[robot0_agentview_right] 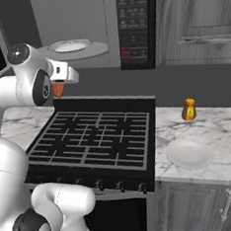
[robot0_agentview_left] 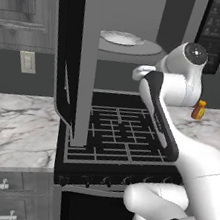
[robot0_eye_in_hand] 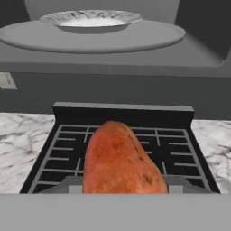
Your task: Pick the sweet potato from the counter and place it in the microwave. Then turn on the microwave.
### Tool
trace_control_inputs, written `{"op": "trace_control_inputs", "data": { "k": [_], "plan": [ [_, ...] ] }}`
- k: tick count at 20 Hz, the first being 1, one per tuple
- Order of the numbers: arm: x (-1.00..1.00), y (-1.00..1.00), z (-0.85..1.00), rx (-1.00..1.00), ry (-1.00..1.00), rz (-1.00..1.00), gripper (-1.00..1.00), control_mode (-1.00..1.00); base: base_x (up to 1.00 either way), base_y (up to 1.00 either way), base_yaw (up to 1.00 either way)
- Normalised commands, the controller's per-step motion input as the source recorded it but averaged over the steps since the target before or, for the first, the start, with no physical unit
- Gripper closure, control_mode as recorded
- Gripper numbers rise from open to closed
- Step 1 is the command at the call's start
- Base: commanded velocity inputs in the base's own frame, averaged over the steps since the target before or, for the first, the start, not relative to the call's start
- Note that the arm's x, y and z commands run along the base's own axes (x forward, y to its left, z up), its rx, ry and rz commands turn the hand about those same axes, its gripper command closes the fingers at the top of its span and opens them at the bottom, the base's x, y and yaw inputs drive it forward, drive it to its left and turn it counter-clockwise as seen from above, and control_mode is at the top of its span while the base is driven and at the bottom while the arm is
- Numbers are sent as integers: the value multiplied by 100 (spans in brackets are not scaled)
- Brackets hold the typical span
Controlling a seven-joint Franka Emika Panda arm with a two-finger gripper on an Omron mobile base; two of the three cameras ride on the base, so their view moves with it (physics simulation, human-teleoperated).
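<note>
In the hand view the sweet potato (robot0_eye_in_hand: 119,160) sits between the pincer's fingertips, and its lower end is hidden behind the gripper body at the bottom. In the right base view only its tip shows under the hand. The microwave (robot0_agentview_left: 86,52) runs off the top edge; its button labels are too small to read.

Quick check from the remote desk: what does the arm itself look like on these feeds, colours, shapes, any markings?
The arm is glossy white, built of rounded, bulbous segments. A long black band runs along one link, and a dark ring wraps the base joint. One joint ends in a round dark grey cap. The claw hangs from a white hand with a small dark square marking. No cables show.
</note>
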Motion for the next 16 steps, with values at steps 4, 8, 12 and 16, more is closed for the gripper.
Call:
{"op": "trace_control_inputs", "data": {
  "k": [4, 8, 12, 16],
  "plan": [
    [0, 18, 19, 0, -7, 3, 100, -100, 0, 0, 0],
    [0, 12, 28, 0, -2, 2, 100, -100, 0, 0, 0],
    [0, 11, 30, 0, 0, 2, 100, -100, 0, 0, 0],
    [0, 10, 29, 0, 0, 2, 100, -100, 0, 0, 0]
  ]
}}
